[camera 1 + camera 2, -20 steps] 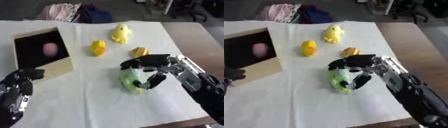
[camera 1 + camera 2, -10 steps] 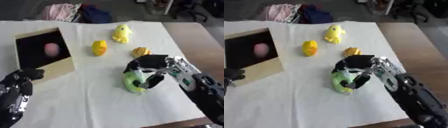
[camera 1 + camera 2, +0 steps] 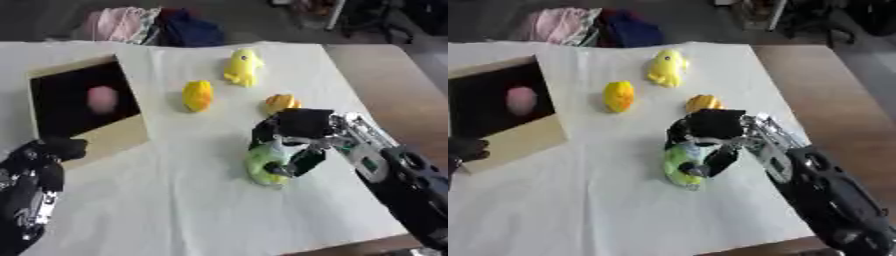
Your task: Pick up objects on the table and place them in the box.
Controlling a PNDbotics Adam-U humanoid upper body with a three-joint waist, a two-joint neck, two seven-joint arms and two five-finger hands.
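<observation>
The right hand [image 3: 297,137] is curling its fingers [image 3: 302,162] around the green toy [image 3: 265,165], at four o'clock from the box [image 3: 83,117]; it looks light, soft and squashy, best gripped mid-body.

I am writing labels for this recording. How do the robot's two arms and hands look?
The right hand has black fingers; its forearm is black with silver-grey parts near the wrist. The left hand, at the lower left corner, is black too, with small pale marks on its arm.

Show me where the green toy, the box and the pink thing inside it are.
green toy [image 3: 262,165], left eye view, its left side
box [image 3: 114,139], left eye view, its tan front wall
pink thing [image 3: 102,98], left eye view, its middle
</observation>
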